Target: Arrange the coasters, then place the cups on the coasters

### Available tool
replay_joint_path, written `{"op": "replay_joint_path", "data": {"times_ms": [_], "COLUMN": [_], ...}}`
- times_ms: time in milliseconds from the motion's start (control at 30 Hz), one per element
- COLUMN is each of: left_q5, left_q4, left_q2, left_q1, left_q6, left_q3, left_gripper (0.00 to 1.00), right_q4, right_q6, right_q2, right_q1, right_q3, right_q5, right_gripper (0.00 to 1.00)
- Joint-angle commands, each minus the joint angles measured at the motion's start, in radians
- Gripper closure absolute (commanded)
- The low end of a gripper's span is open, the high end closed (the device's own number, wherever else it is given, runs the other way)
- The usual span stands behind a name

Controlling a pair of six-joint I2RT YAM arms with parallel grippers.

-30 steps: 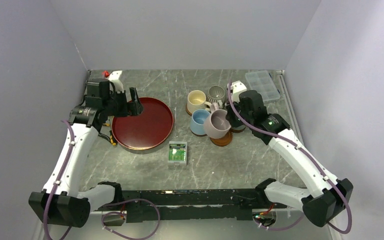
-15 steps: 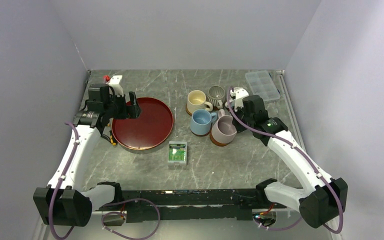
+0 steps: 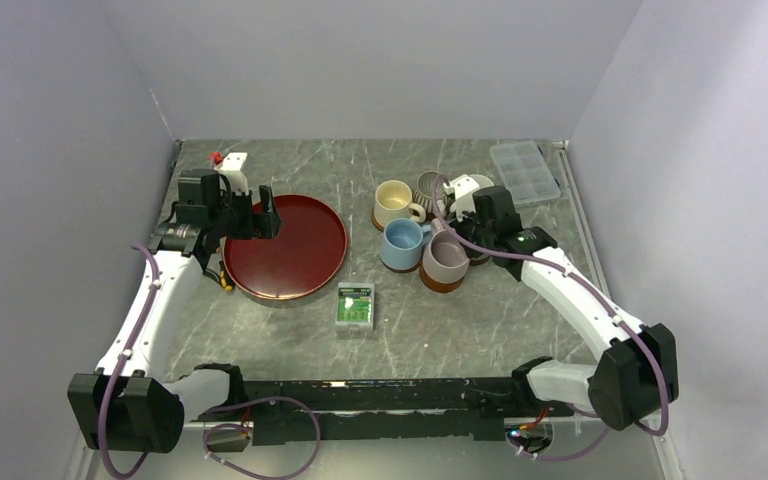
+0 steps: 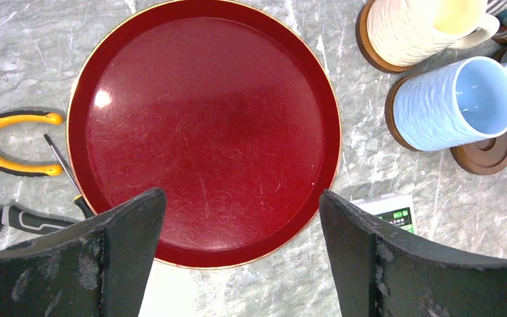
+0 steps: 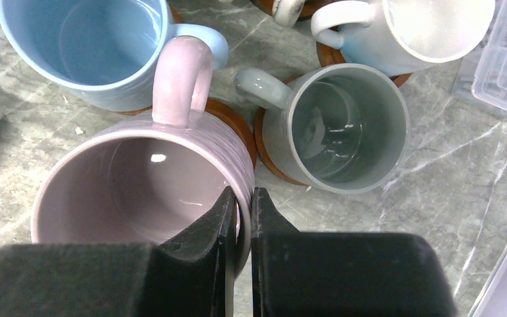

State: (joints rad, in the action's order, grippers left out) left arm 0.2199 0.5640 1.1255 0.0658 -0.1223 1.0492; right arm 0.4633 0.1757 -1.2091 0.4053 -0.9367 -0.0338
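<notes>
My right pincer (image 5: 241,211): clamped on pink mug (image 5: 105,185) rim | my left pincer (image 4: 239,205): wide apart, empty, over red tray (image 4: 204,99)

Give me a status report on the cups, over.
Left end effector open above red tray. Right end effector shut on mauve mug at rim, coaster beneath. Blue mug and grey-green mug crowd it.

Nothing legible anywhere. The green-and-white packet (image 3: 355,306) on the tabletop (image 3: 290,338) bears a printed label (green panel, pale marks), but its characters are too small to make out.
</notes>
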Motion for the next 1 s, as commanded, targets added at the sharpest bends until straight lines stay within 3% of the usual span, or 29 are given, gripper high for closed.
{"op": "replay_joint_path", "data": {"times_ms": [0, 967], "left_q5": [0.011, 0.008], "left_q4": [-0.037, -0.029], "left_q2": [-0.013, -0.007], "left_q1": [-0.004, -0.004], "left_q6": [0.019, 0.027], "left_q3": [-0.008, -0.011], "left_gripper": [0.09, 0.10], "right_q4": [-0.121, -0.192], "right_q6": [0.033, 0.038], "right_q2": [-0.016, -0.151], "right_q1": [-0.001, -0.051], "right_q3": [-0.020, 0.007], "right_q5": [0.029, 0.084], "right_gripper": [1.00, 1.00]}}
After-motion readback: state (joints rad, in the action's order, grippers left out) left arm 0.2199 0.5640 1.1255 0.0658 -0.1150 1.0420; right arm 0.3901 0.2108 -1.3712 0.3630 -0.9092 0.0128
